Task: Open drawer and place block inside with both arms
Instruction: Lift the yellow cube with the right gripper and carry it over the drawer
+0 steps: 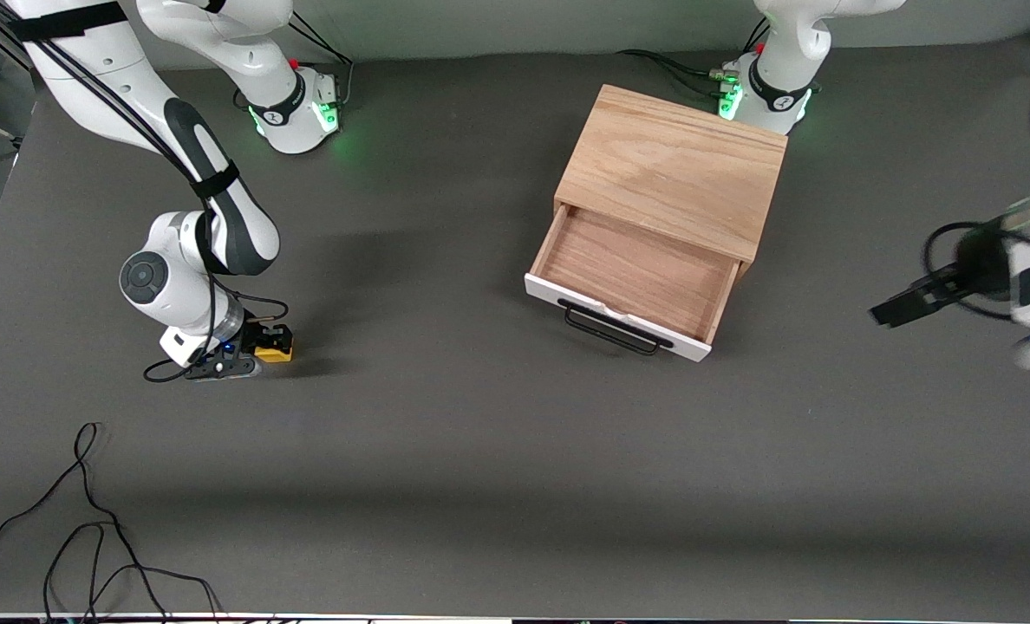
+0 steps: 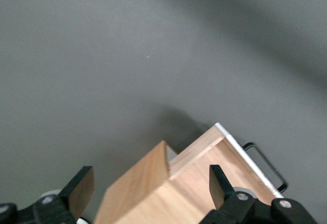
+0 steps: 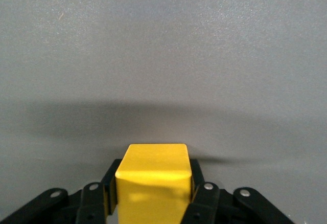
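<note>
The light-wood cabinet (image 1: pixel 673 169) stands toward the left arm's end of the table. Its drawer (image 1: pixel 632 276) is pulled open and holds nothing, and its white front panel (image 1: pixel 616 317) and black wire handle (image 1: pixel 612 333) face the front camera. My right gripper (image 1: pixel 265 345) is shut on the yellow block (image 1: pixel 277 351), low at the table toward the right arm's end. In the right wrist view the block (image 3: pixel 153 180) fills the space between the fingers (image 3: pixel 200 196). My left gripper (image 1: pixel 892 310) is open and empty, in the air beside the cabinet. In the left wrist view the cabinet (image 2: pixel 153 193) and the drawer's front panel (image 2: pixel 244 160) show.
Loose black cables (image 1: pixel 90 537) lie on the dark table (image 1: pixel 446 451) at the corner nearest the front camera, at the right arm's end. The green-lit arm bases (image 1: pixel 303 108) stand along the table's edge farthest from the camera.
</note>
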You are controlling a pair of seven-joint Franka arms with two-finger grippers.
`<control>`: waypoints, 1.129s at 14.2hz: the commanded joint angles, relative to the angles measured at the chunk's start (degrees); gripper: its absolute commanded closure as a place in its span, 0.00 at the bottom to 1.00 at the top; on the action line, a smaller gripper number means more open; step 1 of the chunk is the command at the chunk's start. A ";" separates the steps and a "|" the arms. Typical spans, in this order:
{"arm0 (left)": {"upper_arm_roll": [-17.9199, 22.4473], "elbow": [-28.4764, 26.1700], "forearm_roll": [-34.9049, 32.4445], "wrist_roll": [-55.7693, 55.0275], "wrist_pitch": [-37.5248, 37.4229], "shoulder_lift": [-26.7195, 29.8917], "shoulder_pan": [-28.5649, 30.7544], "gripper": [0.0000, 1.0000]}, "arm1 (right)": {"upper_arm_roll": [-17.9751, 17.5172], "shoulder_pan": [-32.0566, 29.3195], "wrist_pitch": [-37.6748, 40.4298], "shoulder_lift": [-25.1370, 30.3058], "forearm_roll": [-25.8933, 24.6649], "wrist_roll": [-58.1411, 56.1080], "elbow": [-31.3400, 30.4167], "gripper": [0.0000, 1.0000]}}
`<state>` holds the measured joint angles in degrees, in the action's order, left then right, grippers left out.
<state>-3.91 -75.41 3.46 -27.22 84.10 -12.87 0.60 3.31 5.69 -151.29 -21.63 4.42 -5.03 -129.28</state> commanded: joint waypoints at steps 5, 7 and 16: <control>-0.31 -8.08 -1.87 24.19 -0.42 7.33 1.51 0.00 | 0.03 0.55 9.41 6.59 0.86 -0.86 1.56 0.99; -0.31 -8.78 -3.10 26.78 -0.60 8.47 1.51 0.00 | -0.23 0.72 16.95 8.09 0.94 -0.33 5.94 1.00; -0.39 -18.19 -3.11 26.34 6.43 14.62 1.42 0.00 | -0.23 11.08 59.84 5.47 0.94 18.27 47.49 1.00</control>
<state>-4.30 -89.40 1.12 -2.12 88.57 -1.64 2.08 2.55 14.26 -99.32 -12.47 4.59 7.94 -93.02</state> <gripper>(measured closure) 0.000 0.454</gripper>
